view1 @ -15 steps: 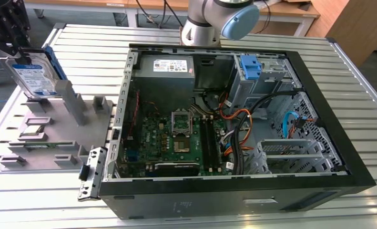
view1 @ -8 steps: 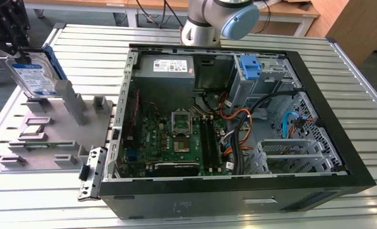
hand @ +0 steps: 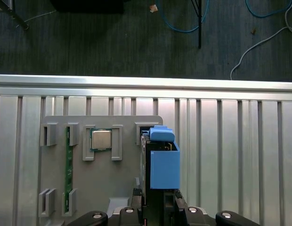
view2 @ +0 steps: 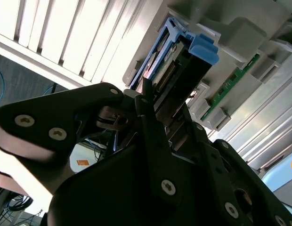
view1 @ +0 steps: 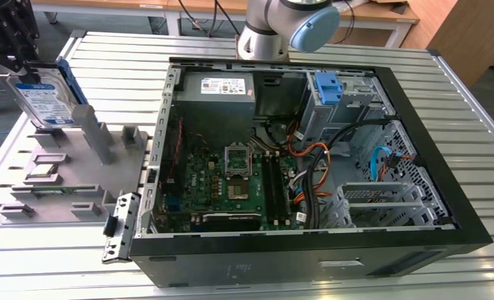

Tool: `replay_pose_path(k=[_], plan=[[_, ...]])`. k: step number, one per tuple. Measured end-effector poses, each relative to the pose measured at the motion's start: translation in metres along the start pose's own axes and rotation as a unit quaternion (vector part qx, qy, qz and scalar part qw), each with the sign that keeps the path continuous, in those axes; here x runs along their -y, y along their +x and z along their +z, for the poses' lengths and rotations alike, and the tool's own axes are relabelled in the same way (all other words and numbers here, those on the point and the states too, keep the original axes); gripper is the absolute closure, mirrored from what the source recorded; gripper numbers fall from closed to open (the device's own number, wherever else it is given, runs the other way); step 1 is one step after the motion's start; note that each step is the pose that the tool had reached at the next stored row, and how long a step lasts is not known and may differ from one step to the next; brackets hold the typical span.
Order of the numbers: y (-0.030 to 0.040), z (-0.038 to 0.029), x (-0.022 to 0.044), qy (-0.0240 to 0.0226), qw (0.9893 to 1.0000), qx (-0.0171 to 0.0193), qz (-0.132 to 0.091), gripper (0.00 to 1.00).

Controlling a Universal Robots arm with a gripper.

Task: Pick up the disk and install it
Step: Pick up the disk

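Silver in its blue frame, the disk [view1: 42,100] stands on edge at ten o'clock from the open computer case [view1: 271,265]. Your tool [view1: 22,74] is clenched on its upper end. Below it lies the grey parts holder [view1: 88,181] on the slatted tabletop [view1: 122,56].

disk [view1: 44,99]: silver, blue/wht label, blue bracket | end effector [view2: 162,101]: blk | tray [view1: 55,201]: gry

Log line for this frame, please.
gripper: shut on disk | disk: upright at grey fixture tray, outside case | install: not done
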State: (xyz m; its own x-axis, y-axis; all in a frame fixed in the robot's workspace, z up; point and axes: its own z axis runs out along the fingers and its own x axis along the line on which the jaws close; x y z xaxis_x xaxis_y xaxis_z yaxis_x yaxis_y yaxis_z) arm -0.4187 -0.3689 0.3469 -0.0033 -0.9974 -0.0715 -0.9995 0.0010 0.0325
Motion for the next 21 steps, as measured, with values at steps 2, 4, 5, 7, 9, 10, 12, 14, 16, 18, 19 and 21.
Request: replay_pose_path(k=[2, 4, 5, 7, 9, 10, 12, 14, 16, 18, 19, 21], plan=[[-0.0001, -0.0011, 0.0000, -0.0002, 1.0000, -0.0001, 0.000, 0.65], [-0.0002, -0.0029, -0.0001, 0.0000, 1.0000, 0.0000, 0.000, 0.65], [-0.0003, -0.0040, -0.0001, 0.0000, 1.0000, 0.0000, 0.000, 0.65], [-0.0004, -0.0059, -0.0002, 0.0001, 1.0000, 0.0000, 0.000, 0.65], [-0.0005, -0.0073, -0.0003, 0.0001, 1.0000, 0.0000, 0.000, 0.65], [-0.0005, -0.0076, -0.0003, 0.0001, 1.0000, 0.0001, 0.000, 0.65], [-0.0006, -0.0077, -0.0002, 0.0002, 1.0000, 0.0001, 0.000, 0.65], [-0.0006, -0.0080, -0.0003, 0.0000, 1.0000, 0.0000, 0.000, 0.65], [-0.0006, -0.0080, -0.0003, 0.0000, 1.0000, 0.0000, 0.000, 0.65], [-0.0006, -0.0080, -0.0003, 0.0000, 1.0000, 0.0000, 0.000, 0.65], [-0.0006, -0.0080, -0.0003, 0.0000, 1.0000, 0.0000, 0.000, 0.65], [-0.0006, -0.0080, -0.0003, 0.0000, 1.0000, 0.0000, 0.000, 0.65]])
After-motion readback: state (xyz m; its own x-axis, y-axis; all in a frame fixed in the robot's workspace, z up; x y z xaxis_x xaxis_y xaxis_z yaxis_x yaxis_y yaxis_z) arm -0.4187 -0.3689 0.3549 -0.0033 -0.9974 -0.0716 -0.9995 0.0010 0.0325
